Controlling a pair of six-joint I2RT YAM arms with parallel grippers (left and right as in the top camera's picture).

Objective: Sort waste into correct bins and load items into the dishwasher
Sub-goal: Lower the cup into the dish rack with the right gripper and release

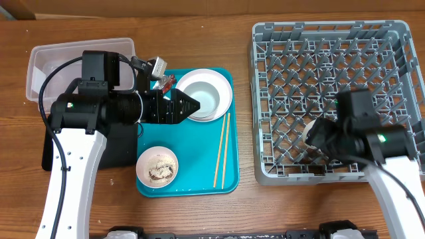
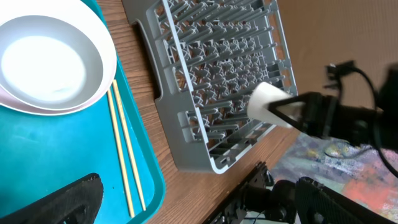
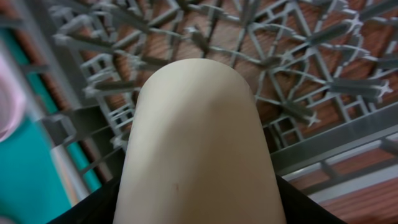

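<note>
My right gripper is shut on the small white cup and holds it with one end down over the front left part of the grey dish rack. The cup fills the right wrist view above the rack's pegs. My left gripper is open and empty, hovering at the near rim of the grey bowl, which sits on the pink plate. The red-and-silver wrapper lies behind the left arm. The small bowl with rice scraps and the chopsticks lie on the teal tray.
The clear tub stands at the back left, and the black tray lies under the left arm. The left wrist view shows the bowl, the chopsticks, the rack and the held cup.
</note>
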